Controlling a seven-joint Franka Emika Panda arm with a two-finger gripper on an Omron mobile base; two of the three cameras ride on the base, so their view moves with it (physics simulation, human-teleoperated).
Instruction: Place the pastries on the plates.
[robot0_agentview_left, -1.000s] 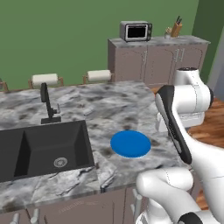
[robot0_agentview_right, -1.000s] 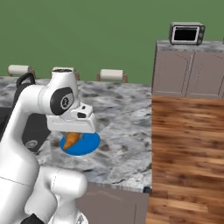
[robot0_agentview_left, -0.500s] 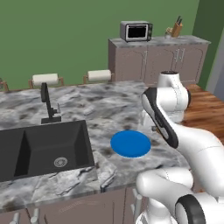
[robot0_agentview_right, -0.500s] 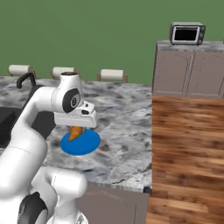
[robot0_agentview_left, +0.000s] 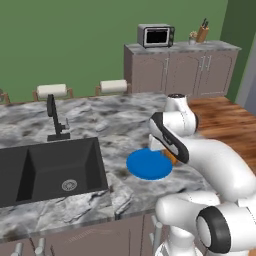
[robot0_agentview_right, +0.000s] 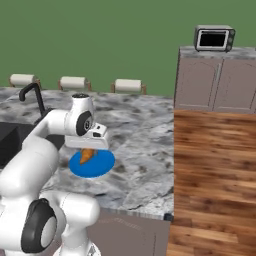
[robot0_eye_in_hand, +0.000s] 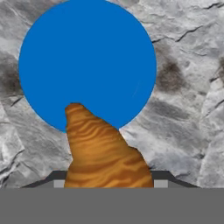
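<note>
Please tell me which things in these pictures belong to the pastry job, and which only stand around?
Job:
croissant, held in the gripper
blue plate, below it

Standing around:
sink
faucet
bar stools
toaster oven
knife block

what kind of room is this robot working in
A kitchen, rendered rather than real: a marble-look counter with a black sink and faucet, plus a toaster oven on grey cabinets.
</note>
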